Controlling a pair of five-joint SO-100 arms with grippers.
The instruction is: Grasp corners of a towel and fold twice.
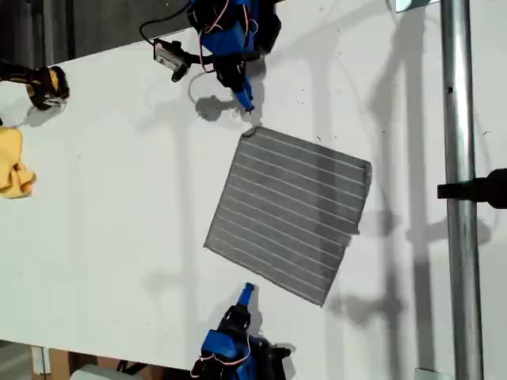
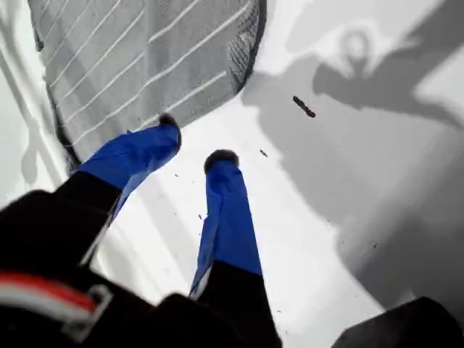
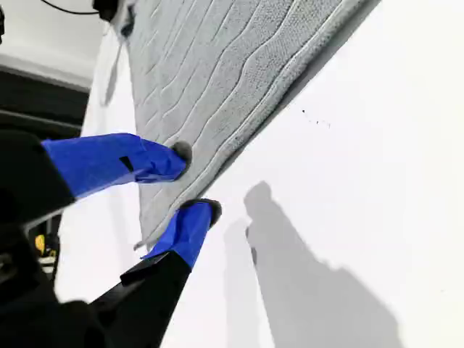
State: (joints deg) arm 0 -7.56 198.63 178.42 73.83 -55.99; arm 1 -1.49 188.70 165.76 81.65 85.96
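Grey striped towel [image 1: 285, 214] lies flat and unfolded on the white counter [image 1: 119, 237], set at an angle. My first hand [image 2: 192, 145] hangs open just short of the corner [image 1: 249, 133] nearest it; my second hand [image 3: 194, 181], also open, straddles the opposite edge. Both should probably close squarely on corners, pinching one layer before lifting together.

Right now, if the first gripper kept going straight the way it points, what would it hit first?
Probably the towel. My first gripper is open, with one finger already at the towel's edge and the other over bare table. Depth is unclear, so it might touch the table first.
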